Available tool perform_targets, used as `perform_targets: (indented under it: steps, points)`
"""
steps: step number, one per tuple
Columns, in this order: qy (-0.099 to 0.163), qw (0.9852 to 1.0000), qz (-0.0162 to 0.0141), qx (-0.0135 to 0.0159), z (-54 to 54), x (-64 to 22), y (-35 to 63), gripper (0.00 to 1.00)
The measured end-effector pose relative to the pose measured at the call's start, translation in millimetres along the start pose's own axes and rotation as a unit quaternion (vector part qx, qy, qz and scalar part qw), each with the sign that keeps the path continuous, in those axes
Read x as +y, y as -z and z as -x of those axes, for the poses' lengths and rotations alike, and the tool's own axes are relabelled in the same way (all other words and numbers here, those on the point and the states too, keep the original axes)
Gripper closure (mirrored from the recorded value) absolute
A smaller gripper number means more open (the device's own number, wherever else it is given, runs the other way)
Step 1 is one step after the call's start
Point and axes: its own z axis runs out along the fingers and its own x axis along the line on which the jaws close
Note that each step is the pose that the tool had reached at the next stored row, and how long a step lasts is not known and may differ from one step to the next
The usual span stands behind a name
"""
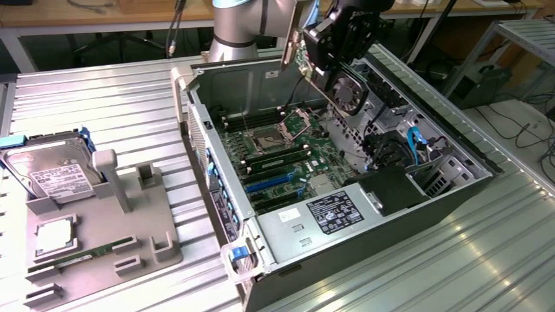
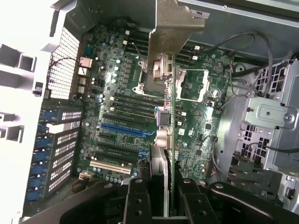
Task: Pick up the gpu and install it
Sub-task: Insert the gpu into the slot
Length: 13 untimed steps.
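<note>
Gripper [image 2: 164, 198] fingers clamped on gpu [image 2: 172, 107], card edge-on high over open case [image 1: 197, 123]. Looks clear of the walls, prob. to line up w/ mobo [image 1: 290, 159] slots.

The robot's grey arm [image 1: 236, 29] stands upright, its black wrist bent over and tipped downward. The gripper [image 1: 336, 62] points down, its two dark fingers [image 2: 135, 200] clamped on the upper edge of the gpu [image 1: 351, 91], which hangs just beneath the hand. Seen from the wrist, one finger sits on each side of the thin card, held edge-on between them.
</note>
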Motion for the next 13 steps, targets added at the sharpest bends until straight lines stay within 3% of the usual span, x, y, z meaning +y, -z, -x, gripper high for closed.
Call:
perform_targets:
  steps: [4, 7, 10, 13]
  points:
    - [0.041, 0.9991, 0.0000, 0.0016, 0.0, 0.0, -0.5, 0.72]
    - [0.118, 0.9931, 0.0000, 0.0045, 0.3, -0.1, -1.7, 0.72]
    - [0.181, 0.9835, 0.0000, 0.0068, 0.5, -0.2, -2.1, 0.72]
    - [0.196, 0.9806, 0.0000, 0.0074, 0.6, -0.2, -2.4, 0.72]
